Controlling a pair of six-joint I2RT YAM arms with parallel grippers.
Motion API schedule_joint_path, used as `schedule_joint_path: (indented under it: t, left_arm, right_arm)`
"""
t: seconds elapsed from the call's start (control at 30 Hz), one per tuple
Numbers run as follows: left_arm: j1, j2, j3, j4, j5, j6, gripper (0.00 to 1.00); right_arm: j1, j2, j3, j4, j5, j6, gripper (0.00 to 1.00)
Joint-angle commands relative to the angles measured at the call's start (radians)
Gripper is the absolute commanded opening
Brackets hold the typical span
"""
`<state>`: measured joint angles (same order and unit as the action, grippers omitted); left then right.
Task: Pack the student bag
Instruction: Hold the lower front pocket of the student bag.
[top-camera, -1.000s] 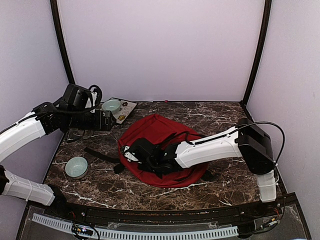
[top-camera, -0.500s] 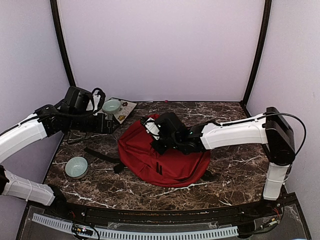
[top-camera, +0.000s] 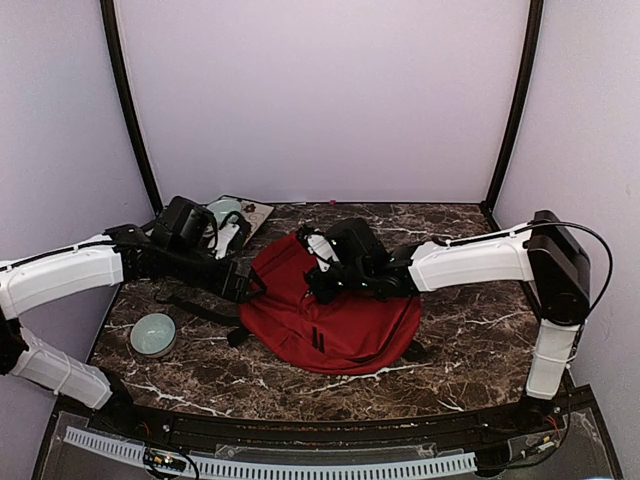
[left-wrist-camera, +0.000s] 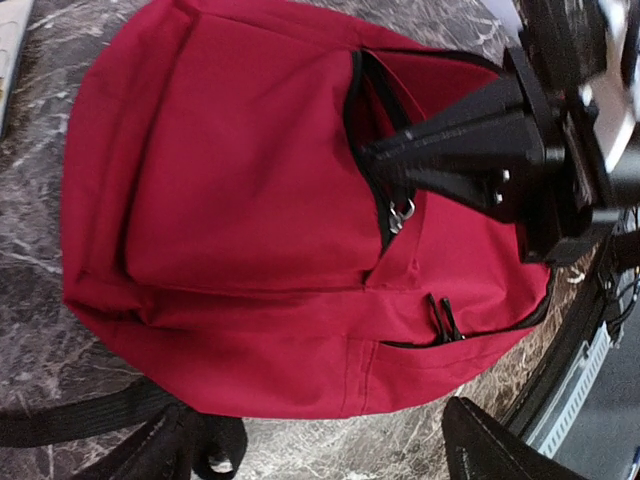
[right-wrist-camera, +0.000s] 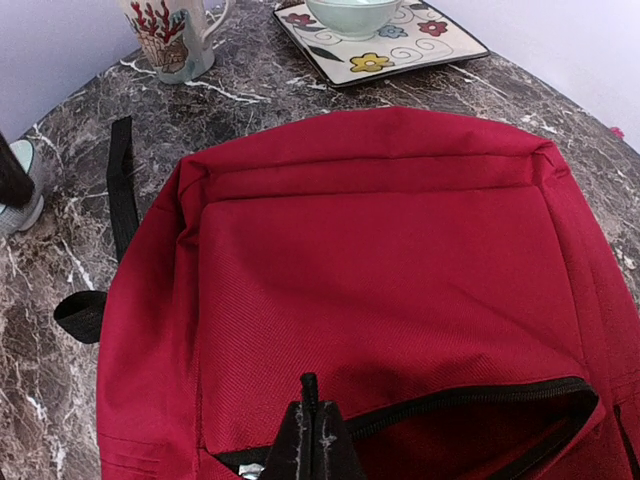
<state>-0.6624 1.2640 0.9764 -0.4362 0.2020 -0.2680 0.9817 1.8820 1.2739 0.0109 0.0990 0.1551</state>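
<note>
The student bag (top-camera: 335, 315) is a red backpack lying flat on the marble table; it fills the left wrist view (left-wrist-camera: 240, 200) and the right wrist view (right-wrist-camera: 370, 260). My right gripper (top-camera: 318, 276) is over the bag's far part, shut on a black zipper pull (right-wrist-camera: 309, 388), and its fingertips (right-wrist-camera: 312, 425) pinch the cord. Behind it the front pocket's zipper (right-wrist-camera: 470, 398) gapes open. My left gripper (top-camera: 241, 281) hangs open at the bag's left edge, and its fingers (left-wrist-camera: 168, 450) straddle the bag's bottom seam without touching it.
A flowered plate (top-camera: 255, 214) with a pale bowl (top-camera: 222, 210) sits at the back left, and a patterned mug (right-wrist-camera: 170, 35) stands beside it. A teal bowl (top-camera: 153, 334) stands front left. Black straps (top-camera: 198, 310) trail from the bag's left side.
My right gripper has moved from the bag's near left toward its far side, pulling the zipper pull with it. My left arm has swung right to the bag's left edge.
</note>
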Motion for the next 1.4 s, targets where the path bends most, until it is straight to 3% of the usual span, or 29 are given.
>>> schedule_joint_path:
  t: [0.0,0.3,0.8,0.97,1.1,1.37]
  left_arm:
    - [-0.076,0.016,-0.070,0.116,0.053,0.051,0.89]
    - [-0.154,-0.058,-0.338,0.543,-0.033,0.155,0.88]
    - [-0.154,0.038,-0.485,0.816,0.104,0.274,0.78]
    - [-0.154,0.051,-0.537,0.931,0.091,0.314,0.77]
    - [-0.154,0.090,-0.536,0.946,0.106,0.347,0.68]
    - [-0.154,0.153,-0.512,1.030,0.130,0.318,0.63]
  right_arm:
    - [-0.008,-0.055,-0.010,0.062,-0.027,0.072,0.00]
    - [-0.008,-0.056,0.017,0.059,-0.102,0.160,0.00]
    - [-0.011,-0.026,0.068,-0.007,-0.131,0.241,0.00]
    - [-0.012,-0.029,0.070,-0.020,-0.124,0.254,0.00]
    - [-0.014,-0.030,0.076,-0.027,-0.134,0.264,0.00]
    - [-0.014,-0.035,0.068,-0.030,-0.157,0.294,0.00]
